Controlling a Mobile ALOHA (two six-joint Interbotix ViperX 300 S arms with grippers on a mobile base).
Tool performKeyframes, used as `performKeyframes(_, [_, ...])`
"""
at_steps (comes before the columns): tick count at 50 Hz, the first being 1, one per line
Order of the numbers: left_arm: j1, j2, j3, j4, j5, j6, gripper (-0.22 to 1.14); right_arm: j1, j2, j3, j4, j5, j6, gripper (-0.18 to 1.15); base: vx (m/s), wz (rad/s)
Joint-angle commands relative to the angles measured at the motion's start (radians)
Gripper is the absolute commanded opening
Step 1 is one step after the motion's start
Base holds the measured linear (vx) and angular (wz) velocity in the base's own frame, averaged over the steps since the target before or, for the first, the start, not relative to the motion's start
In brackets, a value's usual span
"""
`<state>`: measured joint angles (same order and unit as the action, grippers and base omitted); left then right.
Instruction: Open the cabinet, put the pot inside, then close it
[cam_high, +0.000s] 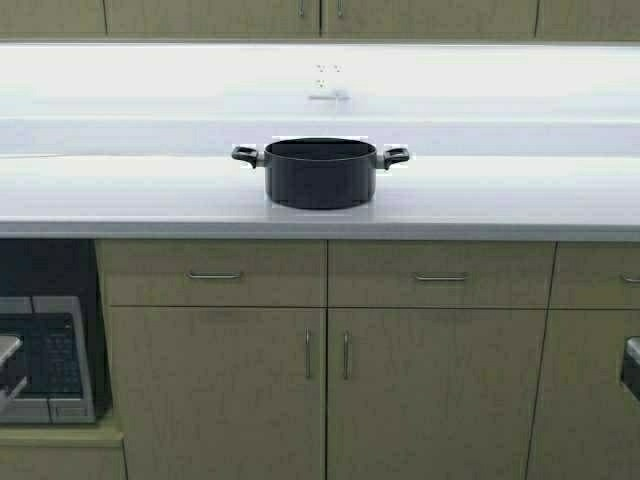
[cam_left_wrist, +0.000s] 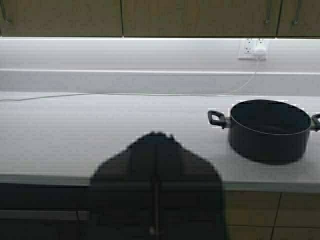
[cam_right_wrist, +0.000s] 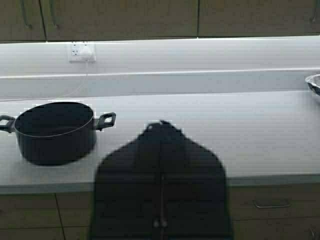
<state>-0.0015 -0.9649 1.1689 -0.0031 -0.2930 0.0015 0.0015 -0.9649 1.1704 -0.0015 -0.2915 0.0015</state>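
Pot (cam_high: 320, 175) sits upright near the desk's (cam_high: 120, 195) front edge, about midway along. Cabinet (cam_high: 320, 18) doors overhead are closed. Left hand (cam_left_wrist: 156, 137) and right hand (cam_right_wrist: 161, 125) both pressed together, off the pot.

The high view looks forward and down on the counter (cam_high: 120, 200) from well back. Each wrist view faces forward past its own fingers (cam_left_wrist: 156, 150), from well above counter height. All three views share the pot (cam_high: 320, 173).
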Motion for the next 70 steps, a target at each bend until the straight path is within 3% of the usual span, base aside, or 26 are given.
performKeyframes(1, [-0.008, 0.011, 0.006, 0.032, 0.003, -0.002, -0.03, 0.009, 0.011, 0.011, -0.002, 0.012, 0.002, 0.05, 0.07, 0.03])
performKeyframes(6, [-0.008, 0.011, 0.006, 0.034, 0.003, -0.009, 0.07, 0.009, 0.008, 0.006, -0.003, 0.035, -0.002, 0.08, 0.10, 0.01])
performKeyframes(70, [-0.008, 0.048, 0.006, 0.034, -0.014, -0.046, 0.02, 0.009, -0.023, -0.003, -0.018, 0.063, -0.006, 0.05, 0.28, 0.04])
